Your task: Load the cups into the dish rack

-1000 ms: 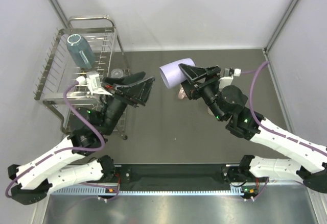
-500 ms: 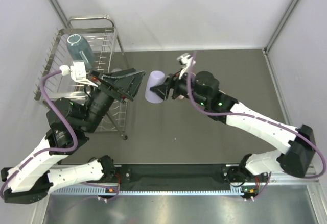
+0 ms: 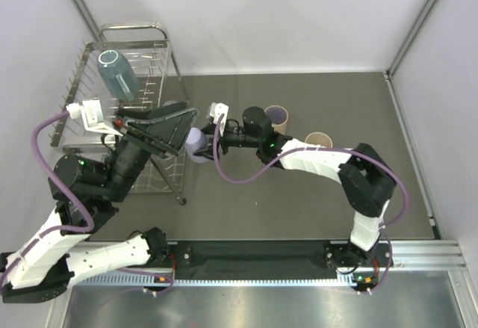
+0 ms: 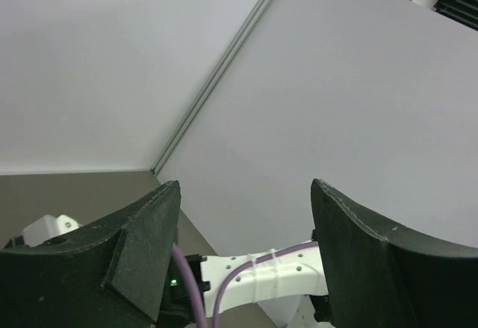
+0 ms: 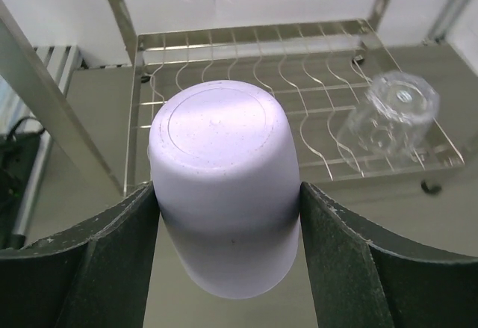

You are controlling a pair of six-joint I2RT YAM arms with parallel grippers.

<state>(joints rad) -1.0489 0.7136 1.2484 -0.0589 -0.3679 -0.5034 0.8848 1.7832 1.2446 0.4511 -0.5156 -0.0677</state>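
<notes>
Your right gripper (image 5: pixel 228 193) was pinching the tumbler (image 5: pixel 222 156), one finger pressed on each side. The tumbler's flat base faced the wrist camera. In the top view the tumbler sat left of centre, off the table (image 3: pixel 299 193), just right of the rack's right edge and close beside your left gripper (image 3: pixel 160 125).

Left gripper jaws were spread with nothing between them. Its wrist view showed wall, some of the table top and part of the right arm (image 4: pixel 261 279).

The rack (image 5: pixel 246 59) filled the upper half of the right wrist view, directly behind the tumbler. A glass (image 5: pixel 388 115) stood upside down on the rack's wires at right.

Top view also had a teal cup (image 3: pixel 117 74) in the rack at upper left. Two more stood on the table right of centre, well apart from the rack: a cup (image 3: pixel 277 114) and a beige cup (image 3: pixel 320 140).
</notes>
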